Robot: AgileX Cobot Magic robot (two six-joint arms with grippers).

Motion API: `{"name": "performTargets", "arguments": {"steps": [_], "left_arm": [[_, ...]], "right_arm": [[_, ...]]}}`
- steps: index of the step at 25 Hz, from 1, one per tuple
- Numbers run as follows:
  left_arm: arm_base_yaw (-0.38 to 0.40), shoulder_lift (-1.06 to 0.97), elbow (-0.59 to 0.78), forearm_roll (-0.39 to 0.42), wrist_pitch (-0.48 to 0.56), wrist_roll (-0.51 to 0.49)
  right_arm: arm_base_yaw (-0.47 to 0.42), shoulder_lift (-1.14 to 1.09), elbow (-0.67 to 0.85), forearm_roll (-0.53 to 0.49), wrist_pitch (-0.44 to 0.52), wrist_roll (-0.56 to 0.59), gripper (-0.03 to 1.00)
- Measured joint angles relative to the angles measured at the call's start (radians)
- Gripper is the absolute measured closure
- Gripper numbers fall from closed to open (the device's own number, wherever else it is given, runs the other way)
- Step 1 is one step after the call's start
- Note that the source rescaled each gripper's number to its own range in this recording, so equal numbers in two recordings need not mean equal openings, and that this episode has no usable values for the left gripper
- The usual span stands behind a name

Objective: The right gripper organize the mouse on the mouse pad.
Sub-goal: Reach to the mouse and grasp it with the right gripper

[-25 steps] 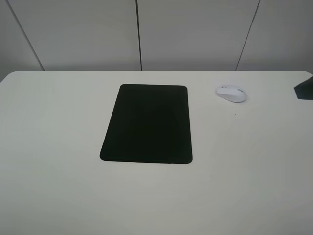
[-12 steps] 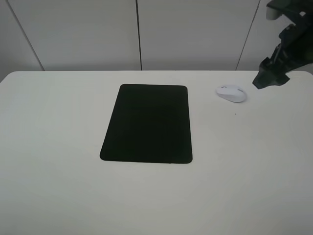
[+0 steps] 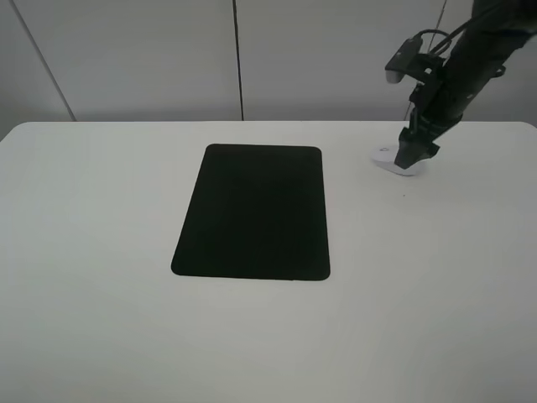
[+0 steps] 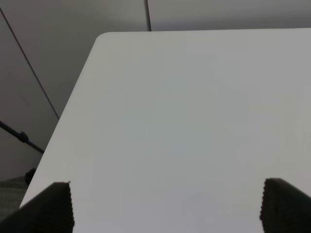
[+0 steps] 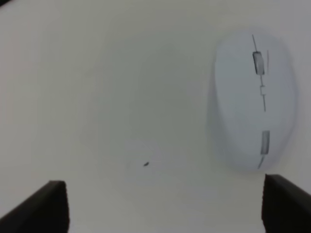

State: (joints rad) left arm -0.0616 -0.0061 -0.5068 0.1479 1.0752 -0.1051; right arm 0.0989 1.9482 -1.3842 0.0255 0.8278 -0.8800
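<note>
The white mouse [image 3: 386, 159] lies on the white table, to the right of the black mouse pad [image 3: 252, 210] and apart from it. My right gripper [image 3: 410, 154] hangs just over the mouse's right part and hides some of it. In the right wrist view the mouse [image 5: 252, 99] lies off to one side of the gap of the right gripper [image 5: 167, 206], which is open and empty with its jaws wide apart. My left gripper [image 4: 167, 208] is open and empty over bare table; it is out of the exterior view.
The white table [image 3: 101, 252] ends at its far edge just behind the pad and mouse, with grey wall panels beyond. A small dark speck [image 3: 404, 196] lies in front of the mouse. The left wrist view shows a rounded table corner [image 4: 104, 36].
My right arm has come in from the right edge, swung left and come down over the mouse. The mouse and the pad have not moved.
</note>
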Motion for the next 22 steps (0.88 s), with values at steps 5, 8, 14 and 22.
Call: {"name": "performTargets", "arguments": {"steps": [5,8,14,22], "left_arm": [[0.000,0.000,0.000,0.000,0.000,0.000],[0.000,0.000,0.000,0.000,0.000,0.000],[0.000,0.000,0.000,0.000,0.000,0.000],[0.000,0.000,0.000,0.000,0.000,0.000]], "right_arm": [[-0.003,0.117,-0.165,0.000,0.062,-0.005,-0.03],[-0.018,0.179,-0.239,0.002,0.080,-0.005,-0.03],[-0.056,0.267,-0.297,-0.016,0.059,-0.005,-0.03],[-0.058,0.330,-0.327,-0.025,0.020,-0.056,-0.03]]}}
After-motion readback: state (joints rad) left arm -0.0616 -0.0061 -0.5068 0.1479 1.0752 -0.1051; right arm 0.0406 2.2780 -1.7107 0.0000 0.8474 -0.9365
